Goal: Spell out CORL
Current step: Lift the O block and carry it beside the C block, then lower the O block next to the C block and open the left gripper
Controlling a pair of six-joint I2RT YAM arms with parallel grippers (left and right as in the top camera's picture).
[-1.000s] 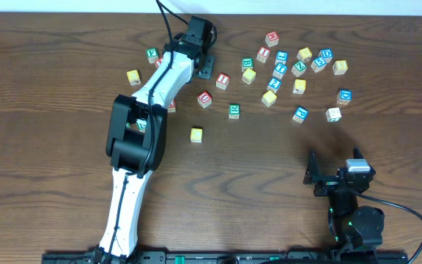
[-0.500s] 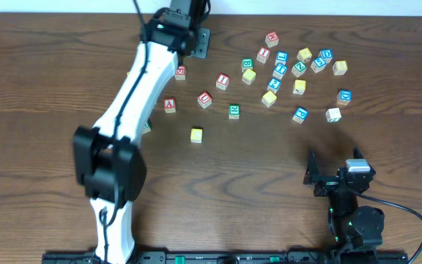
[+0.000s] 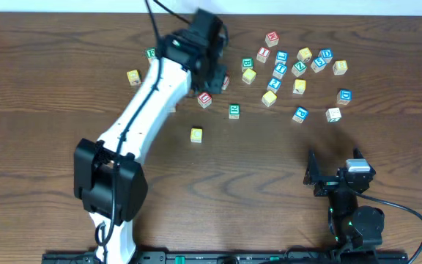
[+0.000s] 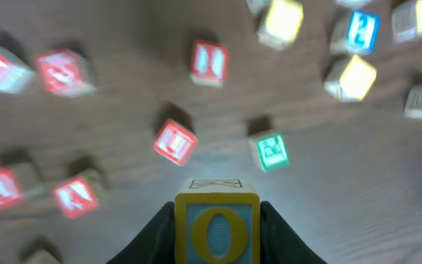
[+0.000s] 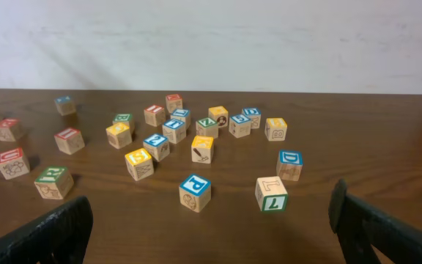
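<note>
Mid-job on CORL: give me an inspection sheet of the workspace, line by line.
Surface: dark wooden table, no spills seen.
Job's things: yellow O cube gripped in the left tool; lone yellow cube sits apart toward the front; green R cube near the left tool, blue L cube in the back cluster.
Clutter: red-lettered cubes below the left tool; mixed blue, yellow and green cubes scattered at the back right.
Tools: left shut on the O cube; right tool open, empty, at the front right.
Cables: black cable off the left arm; second cable loops by the right arm's base.
Surroundings: pale wall behind the table.
</note>
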